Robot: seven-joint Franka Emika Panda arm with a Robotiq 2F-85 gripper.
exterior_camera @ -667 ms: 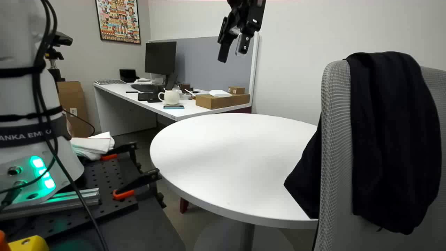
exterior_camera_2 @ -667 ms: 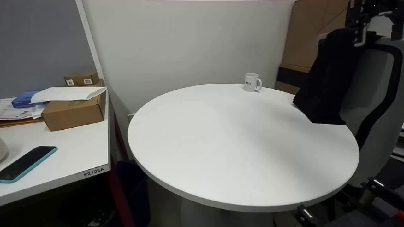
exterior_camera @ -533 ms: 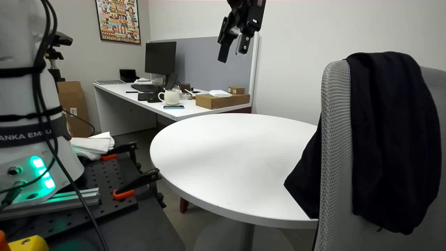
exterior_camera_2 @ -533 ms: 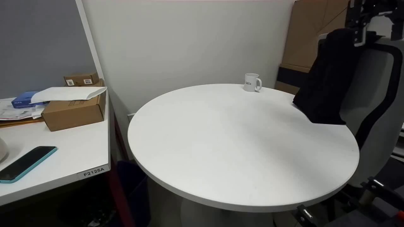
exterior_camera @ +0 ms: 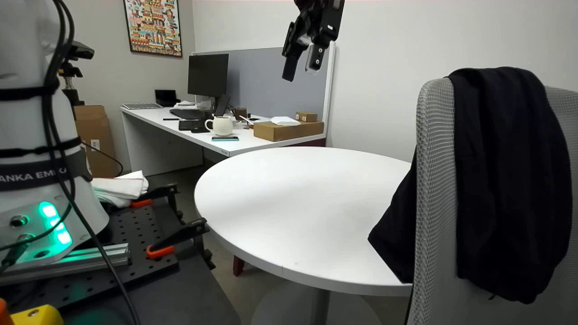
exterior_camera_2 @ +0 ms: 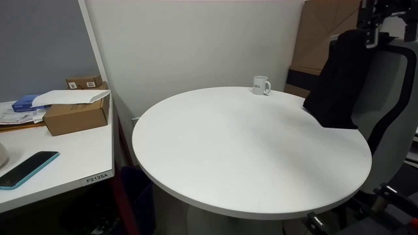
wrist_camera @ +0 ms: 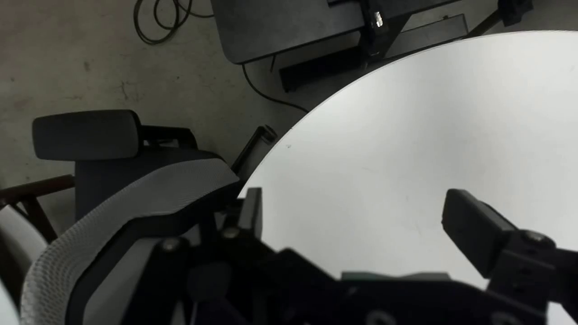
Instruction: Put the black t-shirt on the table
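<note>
There's the table [exterior_camera_2: 228, 156], round and white, broad across both exterior views and filling the right of the wrist view! Next to it the desk [exterior_camera_2: 81, 147], a dark gap between the two in an exterior view. The arm [exterior_camera: 27, 126] stands at the edge of an exterior view, its base lit green. Then the chair [exterior_camera: 433, 189], its mesh back right beside the table's rim.

And see what that back is carrying: the shirt [exterior_camera_2: 341, 78], black and limp, draped over the top in both exterior views! A flap hangs on the side away from the table, another drops on the table side, its hem hiding a stretch of the rim; whether cloth touches tabletop, nobody can tell from here.

On the desk the monitor [exterior_camera: 207, 74] stands dark. Now the gripper [exterior_camera: 300, 73], high up and well apart from the shirt in an exterior view, jaws spread wide! White tabletop shows between the fingers [wrist_camera: 472, 225] in the wrist view, so there's nothing in their hold.

Down the sizes it goes: a box [exterior_camera_2: 76, 119] on the desk, white paper [exterior_camera_2: 70, 97] lying across it, a small box [exterior_camera_2: 84, 81] on top as well. A white mug [exterior_camera_2: 260, 85] stands upright at the table's back edge in an exterior view, handle pointing right. A cream mug [exterior_camera: 221, 126] stands on the desk, and near it lies the phone [exterior_camera_2: 27, 169], flat, dark-faced, teal along its edge.
</note>
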